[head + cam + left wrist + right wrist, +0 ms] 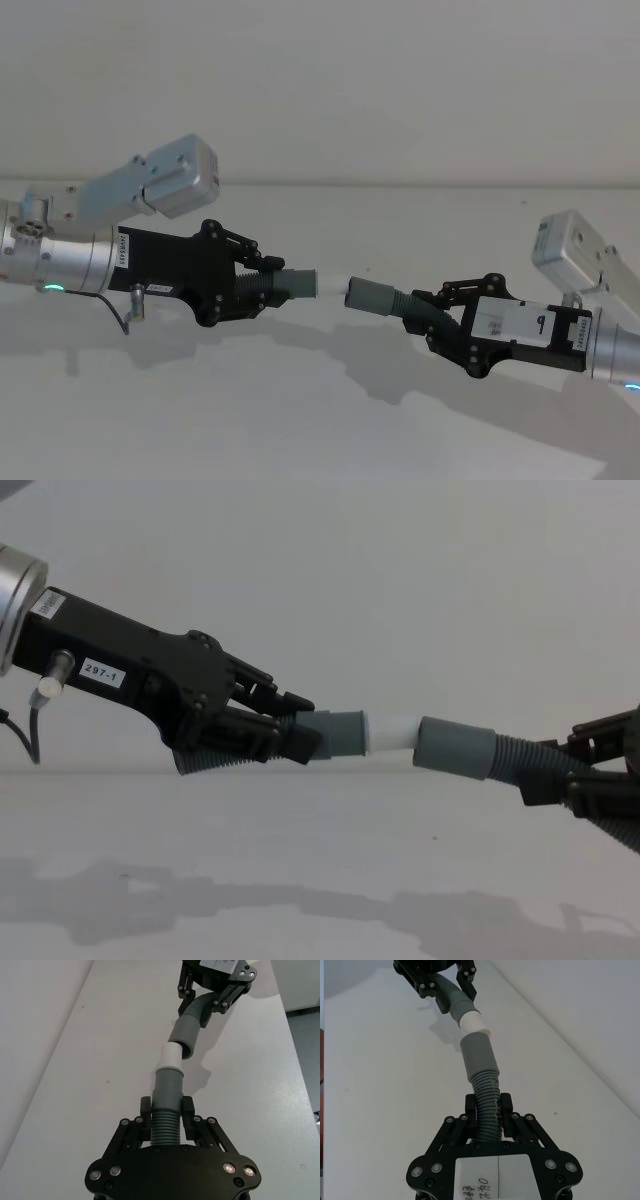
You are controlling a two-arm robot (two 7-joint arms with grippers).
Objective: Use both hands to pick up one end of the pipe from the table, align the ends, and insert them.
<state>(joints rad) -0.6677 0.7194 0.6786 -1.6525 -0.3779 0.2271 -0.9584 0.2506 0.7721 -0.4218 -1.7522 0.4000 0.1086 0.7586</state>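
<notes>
Head view shows the left gripper (268,283) coming in from the left, up above the white table (300,420). Its black fingers (146,1110) are squeezed tight on the bumpy part of one pipe piece (285,284). That piece has a smooth grey cuff (338,734) with a thinner white tip (392,733) that points to the right. Just to the right of the tip is the wide grey cuff (455,748) of the other pipe piece (395,302), and its open mouth faces the tip. In the chest view the white tip looks like it is right at that mouth, almost in line with it; I cannot tell if it has gone inside. The right gripper (430,318) comes in from the right, and its fingers (471,1108) hold the bumpy part of this second piece tight. Both pieces are up in the air, off the table.
</notes>
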